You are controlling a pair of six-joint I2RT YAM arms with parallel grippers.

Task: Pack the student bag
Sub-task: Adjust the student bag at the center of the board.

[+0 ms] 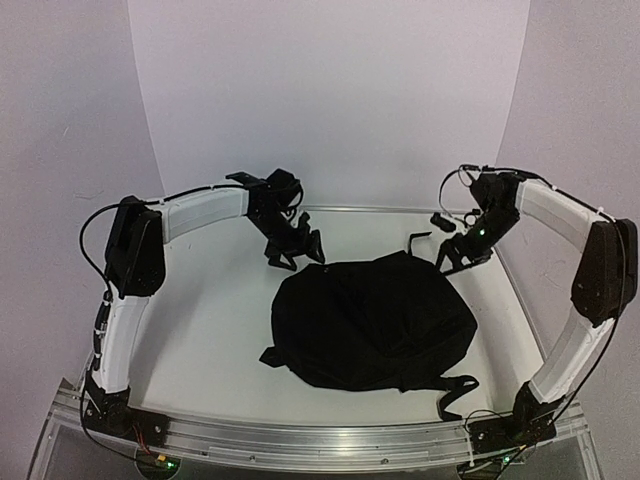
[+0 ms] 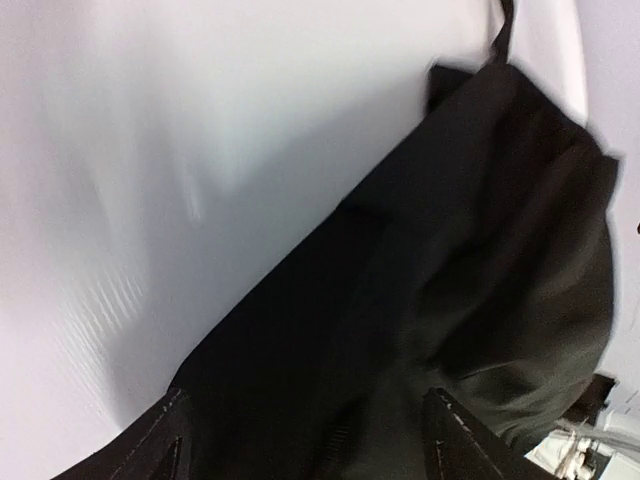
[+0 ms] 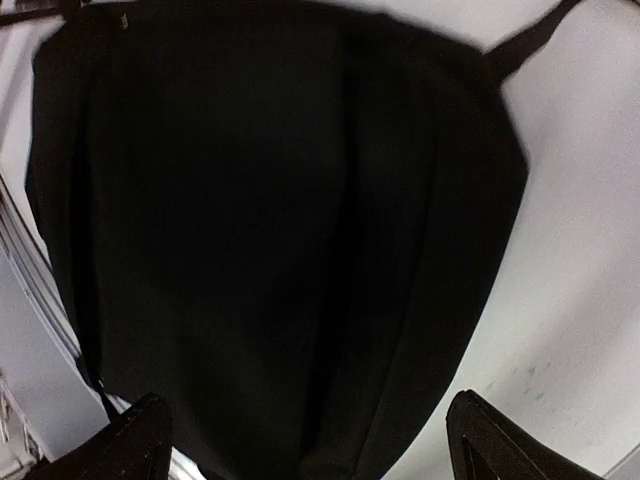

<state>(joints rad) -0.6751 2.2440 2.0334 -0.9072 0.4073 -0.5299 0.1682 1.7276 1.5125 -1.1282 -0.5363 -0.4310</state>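
Note:
The student bag [image 1: 375,322] is a large black soft backpack lying flat in the middle of the white table, straps trailing at its near right. It fills about half of the left wrist view [image 2: 440,300] and most of the right wrist view [image 3: 280,220]. My left gripper [image 1: 295,250] hovers open just beyond the bag's far left edge. My right gripper [image 1: 458,255] hovers open at the bag's far right edge. Both are empty, with the jaws wide apart. No grey lining shows.
The white table [image 1: 210,320] is enclosed by white walls behind and at both sides. A metal rail [image 1: 320,438] runs along the near edge. A loose black strap [image 1: 455,395] lies near the right arm's base.

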